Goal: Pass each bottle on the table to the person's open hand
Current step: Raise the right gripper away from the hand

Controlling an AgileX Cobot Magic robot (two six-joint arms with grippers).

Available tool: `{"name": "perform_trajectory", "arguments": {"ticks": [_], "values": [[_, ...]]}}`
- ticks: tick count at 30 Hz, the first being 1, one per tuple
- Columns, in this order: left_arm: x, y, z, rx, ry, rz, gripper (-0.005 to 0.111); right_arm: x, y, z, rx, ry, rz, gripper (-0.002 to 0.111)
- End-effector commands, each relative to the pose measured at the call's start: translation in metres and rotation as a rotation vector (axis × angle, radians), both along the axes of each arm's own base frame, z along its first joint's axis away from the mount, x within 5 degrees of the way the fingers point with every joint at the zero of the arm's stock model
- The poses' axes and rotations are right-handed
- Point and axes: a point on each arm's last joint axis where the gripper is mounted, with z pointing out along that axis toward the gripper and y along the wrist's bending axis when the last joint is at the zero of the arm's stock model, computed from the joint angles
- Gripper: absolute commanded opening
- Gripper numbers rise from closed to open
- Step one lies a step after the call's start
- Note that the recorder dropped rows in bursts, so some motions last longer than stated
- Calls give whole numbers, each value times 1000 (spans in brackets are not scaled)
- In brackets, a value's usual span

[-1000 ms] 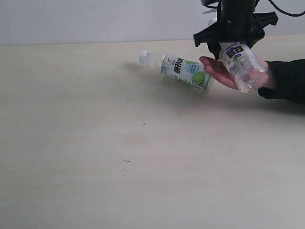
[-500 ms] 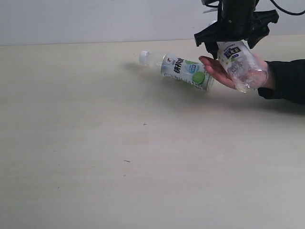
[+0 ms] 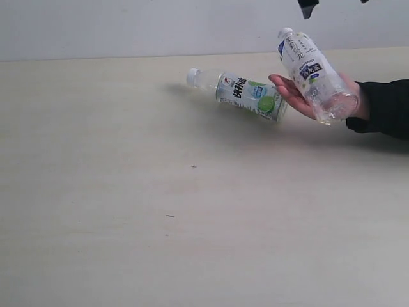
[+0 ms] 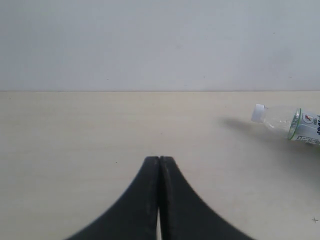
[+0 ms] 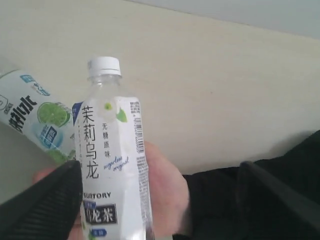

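Observation:
A white-capped bottle with a blue-white label (image 3: 310, 67) rests tilted in the person's open hand (image 3: 291, 94), which reaches in from the right in a black sleeve. My right gripper (image 5: 160, 175) is open above it, its black fingers (image 5: 47, 200) spread wide on either side of the bottle (image 5: 112, 165) without touching it. Only a sliver of that gripper (image 3: 307, 6) shows at the exterior view's top edge. A green-lime labelled bottle (image 3: 246, 94) lies on its side on the table (image 3: 128, 192) just left of the hand. My left gripper (image 4: 159, 160) is shut and holds nothing.
The black sleeve (image 3: 383, 105) lies along the table's right side. A pale wall (image 3: 128, 25) stands behind the table's far edge. The lying bottle's white cap (image 4: 258, 113) points away from the hand.
My right gripper has opened, let go of the blue-white bottle and risen almost out of the exterior view. The bottle now rests in the hand, cap end uncovered.

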Motion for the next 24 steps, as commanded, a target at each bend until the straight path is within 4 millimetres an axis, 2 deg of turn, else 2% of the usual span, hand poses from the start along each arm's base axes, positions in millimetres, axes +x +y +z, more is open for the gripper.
{"name": "perform_trajectory", "arguments": {"ticks": [1, 5, 9, 13, 17, 24], "values": [[-1, 0, 0, 0, -5, 2, 0, -24, -10, 29, -12, 34, 71, 78], [-1, 0, 0, 0, -5, 2, 0, -41, -11, 45, 32, 59, 143, 72], [-1, 0, 0, 0, -5, 2, 0, -56, -17, 65, 81, 14, 145, 56], [-1, 0, 0, 0, -5, 2, 0, -68, -23, 81, 114, -27, 136, 33], [-1, 0, 0, 0, -5, 2, 0, -75, -24, 88, 141, -37, 148, 0], [-1, 0, 0, 0, -5, 2, 0, -79, -21, 90, 169, -22, 198, 0]]}}
